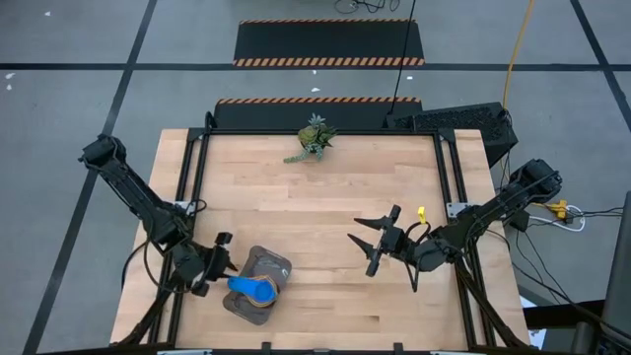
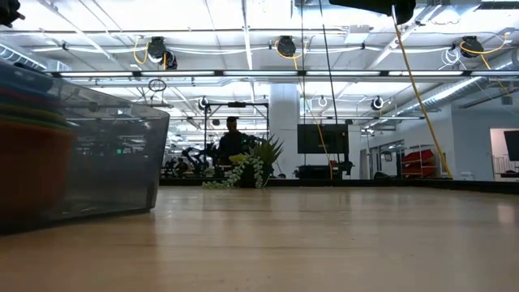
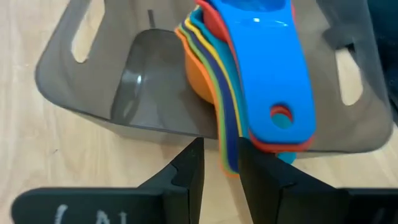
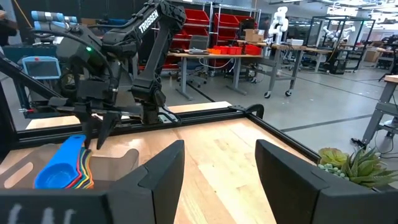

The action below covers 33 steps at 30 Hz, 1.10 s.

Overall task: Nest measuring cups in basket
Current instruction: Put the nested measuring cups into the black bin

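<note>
In the basket (image 3: 81, 93) the measuring cups (image 3: 261, 74) sit nested — left jaws (image 3: 221, 165) narrowly parted, holding nothing; right jaws (image 1: 380, 240) wide.

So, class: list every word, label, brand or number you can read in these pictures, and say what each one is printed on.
"TROSSEN" – white letters on the left arm, in the right wrist view.
White marks on the left tool, in the left wrist view: cut off, unreadable.
White marks on the right tool, in the right wrist view: cut off, unreadable.
Cups and basket: no text visible.
</note>
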### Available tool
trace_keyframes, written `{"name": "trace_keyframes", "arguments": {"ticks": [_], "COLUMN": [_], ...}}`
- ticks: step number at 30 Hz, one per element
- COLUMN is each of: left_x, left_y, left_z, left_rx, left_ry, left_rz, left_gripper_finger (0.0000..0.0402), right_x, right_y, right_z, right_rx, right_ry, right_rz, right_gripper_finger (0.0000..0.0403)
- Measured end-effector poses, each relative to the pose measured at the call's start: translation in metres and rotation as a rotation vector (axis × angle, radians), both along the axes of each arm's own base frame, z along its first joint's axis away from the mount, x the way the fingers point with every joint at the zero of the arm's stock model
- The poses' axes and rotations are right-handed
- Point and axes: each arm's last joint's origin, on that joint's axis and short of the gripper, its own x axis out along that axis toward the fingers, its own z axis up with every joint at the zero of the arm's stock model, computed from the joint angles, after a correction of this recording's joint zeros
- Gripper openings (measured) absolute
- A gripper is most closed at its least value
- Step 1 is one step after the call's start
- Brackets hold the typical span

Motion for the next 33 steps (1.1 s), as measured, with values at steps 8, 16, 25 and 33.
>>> {"name": "trace_keyframes", "arguments": {"ticks": [8,16,25,33], "left_x": [-0.004,-0.008,-0.008,-0.013], "left_y": [0.002,0.009,0.008,0.013], "left_z": [-0.003,-0.008,-0.008,-0.021], "left_rx": [0.036,0.089,0.045,0.063], "left_ry": [0.037,0.097,0.112,0.144], "left_rz": [-0.001,0.083,0.142,0.16], "left_gripper_finger": [0.0097,0.0097,0.0097,0.0097], "right_x": [0.0,0.0,0.0,0.0], "right_y": [0.0,0.0,0.0,0.0], "right_z": [0.0,0.0,0.0,0.0], "right_rx": [0.0,0.002,0.003,0.003], "right_ry": [0.0,-0.001,-0.002,-0.002], "right_rz": [0.0,0.0,0.001,0.002], "right_gripper_finger": [0.0192,0.0192,0.0192,0.0192]}}
